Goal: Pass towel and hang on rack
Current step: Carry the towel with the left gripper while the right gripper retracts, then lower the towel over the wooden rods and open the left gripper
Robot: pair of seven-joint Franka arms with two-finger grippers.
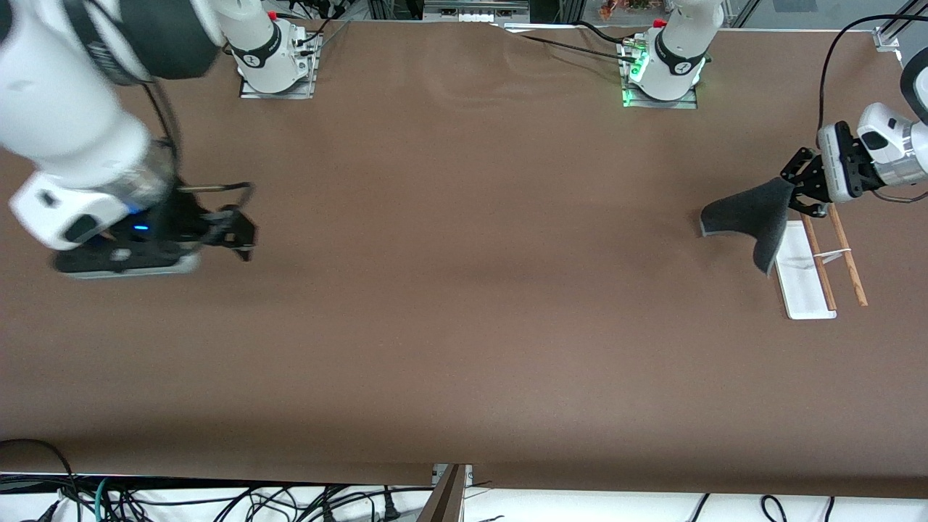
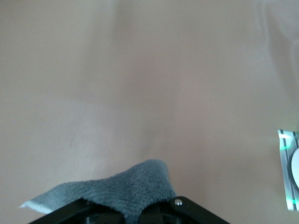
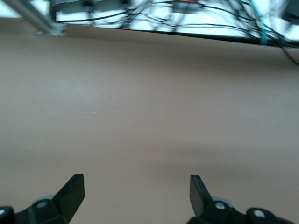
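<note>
**Towel hung just beside the rack**

Nearest the front camera at the left arm's end of the table stood the small rack [image 1: 810, 279], a flat white base with two thin brown wooden rods. The rods ran long-ways, from near the camera toward the robots' bases.

Just above the rack's end nearest the bases, the soft dark grey towel [image 1: 750, 217] hung in the air. Part of it drooped over the white base. The left gripper [image 1: 803, 190] was pinched shut on one edge of the towel, so the rods lay right below and beside that hand. I think the towel had to go sideways across the rods.

The right gripper [image 1: 235, 233] was moving well apart, over the brown table [image 1: 464, 326] at its own end, fingers [image 3: 72, 189] spread wide, holding nothing.
</note>
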